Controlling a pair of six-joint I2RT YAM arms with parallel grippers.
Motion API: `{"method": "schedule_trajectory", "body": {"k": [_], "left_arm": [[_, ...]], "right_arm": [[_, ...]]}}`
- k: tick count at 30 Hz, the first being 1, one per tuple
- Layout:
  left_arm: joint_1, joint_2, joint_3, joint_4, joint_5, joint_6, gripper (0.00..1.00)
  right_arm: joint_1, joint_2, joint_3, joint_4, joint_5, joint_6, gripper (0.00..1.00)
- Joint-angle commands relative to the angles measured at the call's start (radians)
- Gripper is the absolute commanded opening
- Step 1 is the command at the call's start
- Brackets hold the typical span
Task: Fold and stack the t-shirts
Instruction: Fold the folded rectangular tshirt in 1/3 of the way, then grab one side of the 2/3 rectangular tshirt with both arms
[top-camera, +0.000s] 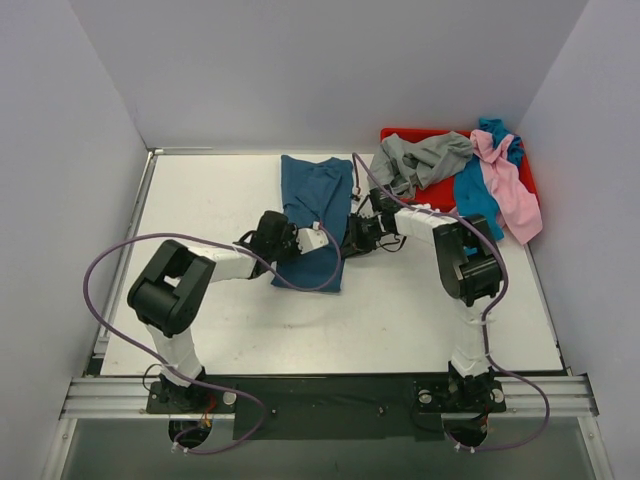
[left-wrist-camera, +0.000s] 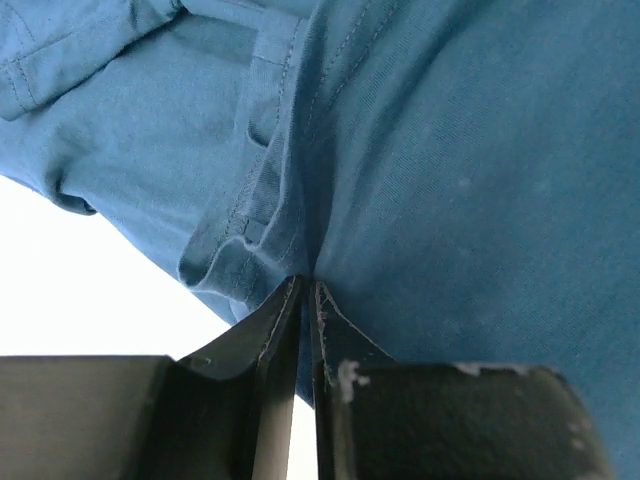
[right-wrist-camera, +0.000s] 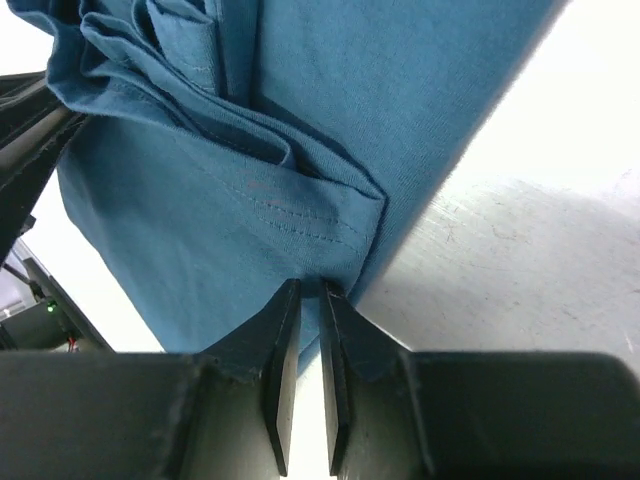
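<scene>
The dark teal-blue t-shirt (top-camera: 315, 205) lies on the white table in a long strip, partly folded. My left gripper (top-camera: 318, 237) is shut on a bunched fold at the shirt's middle (left-wrist-camera: 420, 150). My right gripper (top-camera: 347, 240) is slightly open at the shirt's right edge (right-wrist-camera: 250, 180), facing the left one. The grey t-shirt (top-camera: 420, 160), the pink t-shirt (top-camera: 508, 185) and the brighter turquoise-blue t-shirt (top-camera: 475, 195) lie heaped at the back right.
The red tray (top-camera: 400, 135) sits at the back right corner under the heaped shirts. White walls close the table on three sides. Purple cables loop beside both arms.
</scene>
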Motion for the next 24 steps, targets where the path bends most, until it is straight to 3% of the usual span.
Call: {"method": "schedule_trajectory", "body": {"k": [1, 5, 9, 11, 12, 14, 15, 18, 24], "left_arm": [[-0.013, -0.007, -0.027, 0.123, -0.077, 0.069, 0.19], [-0.015, -0.051, -0.011, 0.101, -0.141, 0.046, 0.28], [-0.015, -0.151, 0.100, -0.148, -0.071, 0.017, 0.33], [0.016, -0.221, 0.133, -0.343, 0.086, 0.037, 0.35], [0.052, -0.246, 0.137, -0.474, 0.250, 0.058, 0.36], [0.103, -0.330, 0.100, -0.636, 0.437, 0.176, 0.38], [0.118, -0.341, 0.062, -0.712, 0.467, 0.277, 0.38], [0.112, -0.364, -0.018, -0.710, 0.515, 0.399, 0.41], [0.077, -0.361, -0.118, -0.445, 0.452, 0.359, 0.53]], "right_arm": [[-0.001, -0.020, 0.063, -0.116, 0.022, -0.068, 0.13], [-0.009, -0.104, 0.037, -0.125, 0.031, -0.149, 0.23], [0.001, -0.254, -0.064, -0.082, -0.004, -0.296, 0.36], [0.008, -0.346, -0.175, 0.002, -0.057, -0.391, 0.40], [0.024, -0.415, -0.262, 0.085, -0.076, -0.462, 0.41], [0.065, -0.510, -0.377, 0.157, -0.076, -0.613, 0.45], [0.089, -0.535, -0.414, 0.168, -0.061, -0.692, 0.49], [0.226, -0.607, -0.512, 0.187, 0.115, -0.980, 0.56], [0.307, -0.535, -0.526, 0.207, 0.243, -1.126, 0.56]]}}
